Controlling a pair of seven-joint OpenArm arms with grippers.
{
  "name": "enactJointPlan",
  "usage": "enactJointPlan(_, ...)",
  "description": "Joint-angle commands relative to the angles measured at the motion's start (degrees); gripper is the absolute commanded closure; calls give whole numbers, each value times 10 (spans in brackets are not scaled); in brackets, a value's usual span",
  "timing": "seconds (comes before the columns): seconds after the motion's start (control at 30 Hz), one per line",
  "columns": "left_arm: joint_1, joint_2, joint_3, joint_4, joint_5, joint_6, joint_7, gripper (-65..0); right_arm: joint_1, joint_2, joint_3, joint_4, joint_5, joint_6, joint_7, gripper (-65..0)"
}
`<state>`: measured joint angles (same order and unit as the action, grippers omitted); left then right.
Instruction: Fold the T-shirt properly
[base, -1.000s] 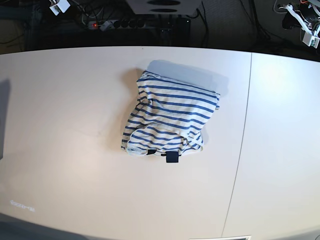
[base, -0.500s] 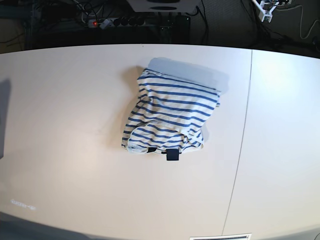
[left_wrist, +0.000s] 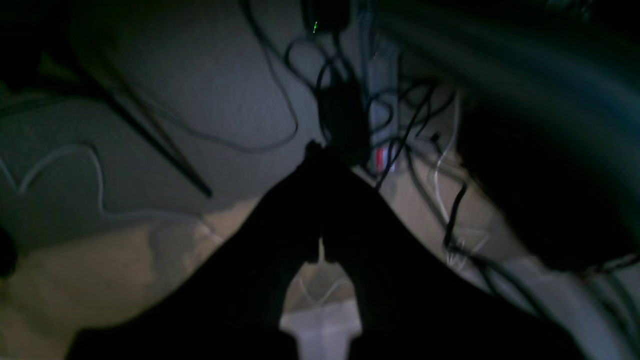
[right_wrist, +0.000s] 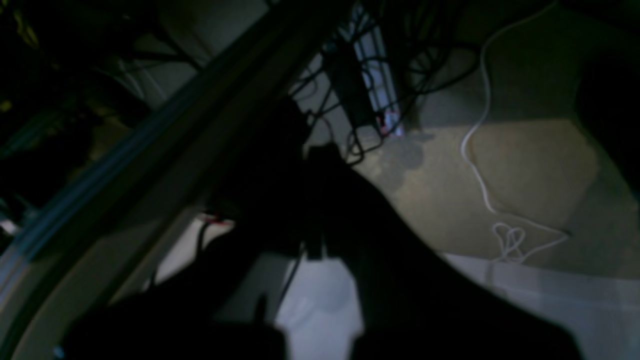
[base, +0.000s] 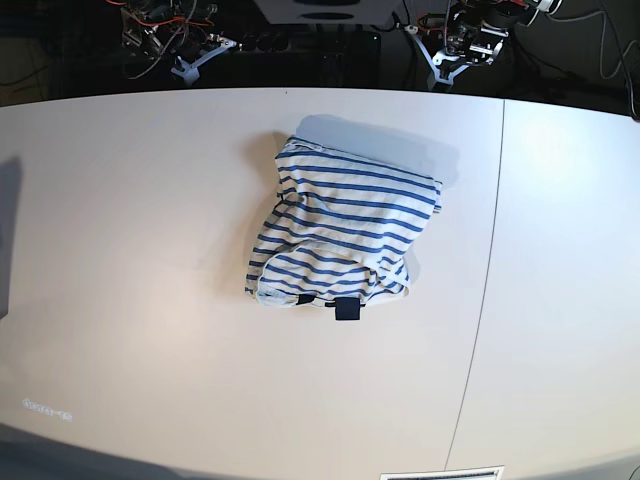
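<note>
The T-shirt (base: 335, 238), white with blue stripes, lies in a folded, slightly rumpled bundle at the table's middle, with a small dark label (base: 345, 309) at its near edge. Both arms are pulled back beyond the far table edge, well away from the shirt. My left gripper (base: 447, 58) hangs at the top right of the base view, my right gripper (base: 197, 60) at the top left. In each wrist view the gripper is a dark silhouette, its jaws meeting at the tip with nothing between them: the left gripper (left_wrist: 316, 150) and the right gripper (right_wrist: 316, 150).
The white table (base: 120, 250) has a seam (base: 485, 290) running front to back right of the shirt. Behind the far edge are a power strip and tangled cables (left_wrist: 400, 125) on a dim floor. A vent slot (base: 440, 474) sits at the near edge.
Both arms have swung inward along the far edge and now show at the top of the base view. The T-shirt has not moved.
</note>
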<state>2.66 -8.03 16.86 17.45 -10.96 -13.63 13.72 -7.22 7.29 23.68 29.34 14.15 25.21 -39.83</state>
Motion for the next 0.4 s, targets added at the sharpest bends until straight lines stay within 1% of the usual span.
enactJointPlan(0.0, 2, -4, 0, 1, 0, 6, 3, 0, 1, 2, 2, 2, 3, -34, -4, 0)
enactJointPlan(0.17, 2, -4, 0, 1, -10, 3, 29, 0, 0, -5, 2, 4, 24, -34, -5, 0)
enactJointPlan(0.37, 4, -4, 0, 1, -12, 3, 26, 0, 1, -21, 2, 17, 24, -32, -4, 0)
